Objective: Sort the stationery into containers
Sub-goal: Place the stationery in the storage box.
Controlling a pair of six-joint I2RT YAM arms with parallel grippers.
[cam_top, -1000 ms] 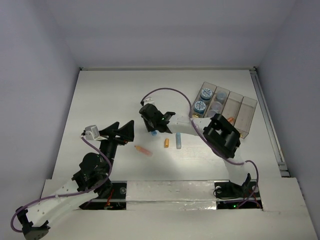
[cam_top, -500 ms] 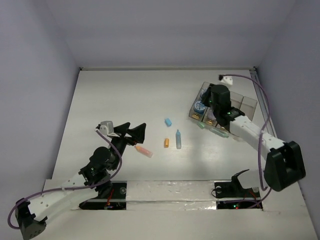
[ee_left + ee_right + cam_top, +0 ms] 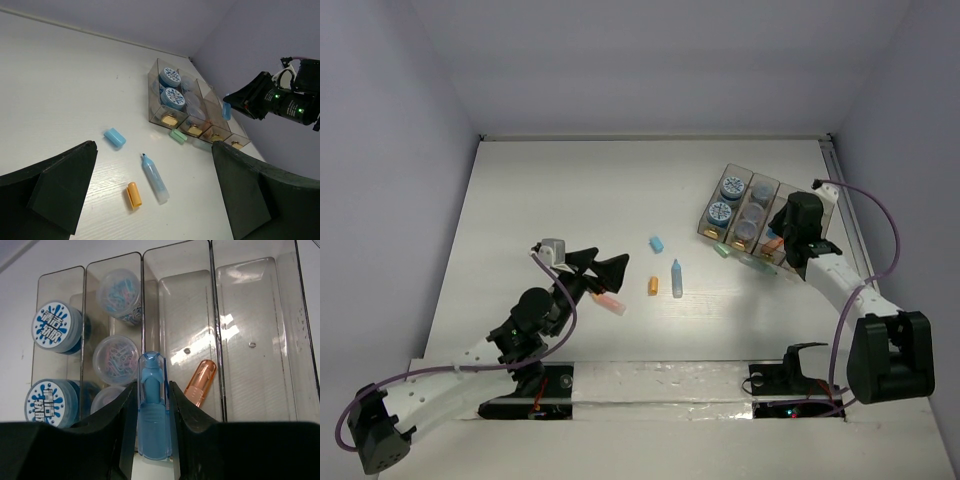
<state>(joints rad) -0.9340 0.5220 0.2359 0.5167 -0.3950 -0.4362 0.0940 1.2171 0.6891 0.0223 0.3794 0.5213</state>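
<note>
Top external view, starting at the left: the left gripper (image 3: 598, 268) hangs low over the white table (image 3: 540, 190), its two black fingers spread wide apart. Just beside its near finger lies a short pinkish-orange capsule-like stick (image 3: 608, 300). Further right, each apart from the others, lie a small orange cap (image 3: 653, 286), a short light-blue cap (image 3: 657, 243) and a slim translucent blue marker with a dark tip (image 3: 676, 278). A pale green cap (image 3: 722, 250) lies just beside the near end of the clear plastic four-compartment organiser box (image 3: 767, 181). The box's leftmost compartment holds two round tubs with blue-and-white printed lids (image 3: 52, 326). The next one holds clear round tubs of pastel paper clips (image 3: 116, 360), and the third holds a single translucent orange capsule (image 3: 200, 381) lying at a slant. Over the near end of the box the right gripper (image 3: 152, 395) pinches a small blue marker with a clear cap (image 3: 151, 430) on between its dark fingers. In the right wrist view that piece lines up with the wall between the second and third compartments.
</note>
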